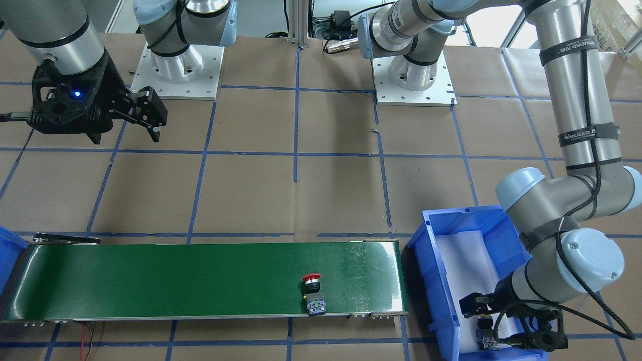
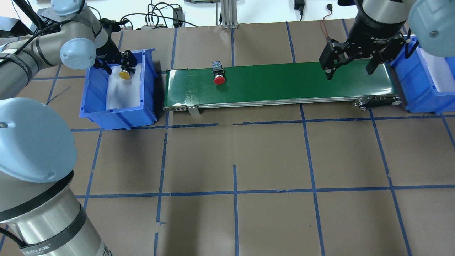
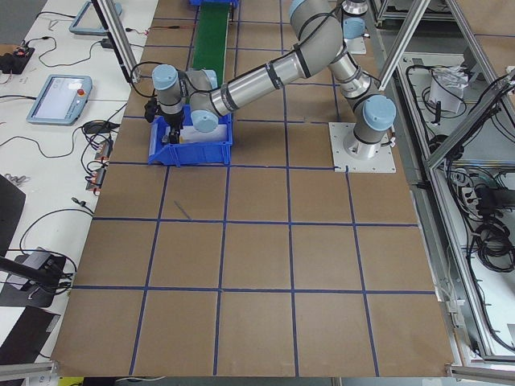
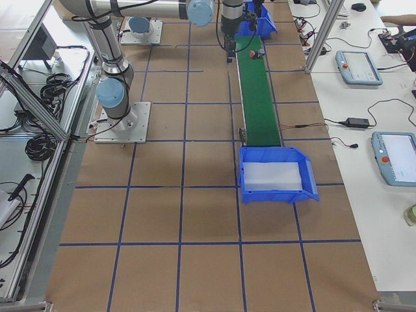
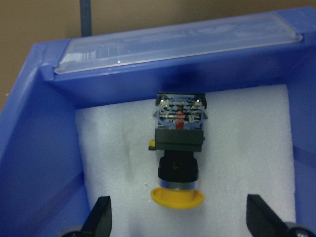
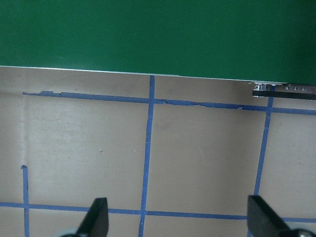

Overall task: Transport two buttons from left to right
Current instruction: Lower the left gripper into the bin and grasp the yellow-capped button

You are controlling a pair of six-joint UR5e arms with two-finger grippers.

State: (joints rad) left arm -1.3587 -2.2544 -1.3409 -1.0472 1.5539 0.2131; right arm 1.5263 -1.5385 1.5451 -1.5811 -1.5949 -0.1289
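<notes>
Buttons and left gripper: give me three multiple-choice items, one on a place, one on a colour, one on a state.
1. The red button lies: A on the green belt; B on the floor; C on a shelf.
2. The second button, in the blue bin, has a cap that is: A green; B yellow; C white.
3. The left gripper is: A shut on a button; B open; C out of view.

Answers: A, overhead it rests on the belt; B, the wrist view shows yellow; B, its fingers stand wide apart.
</notes>
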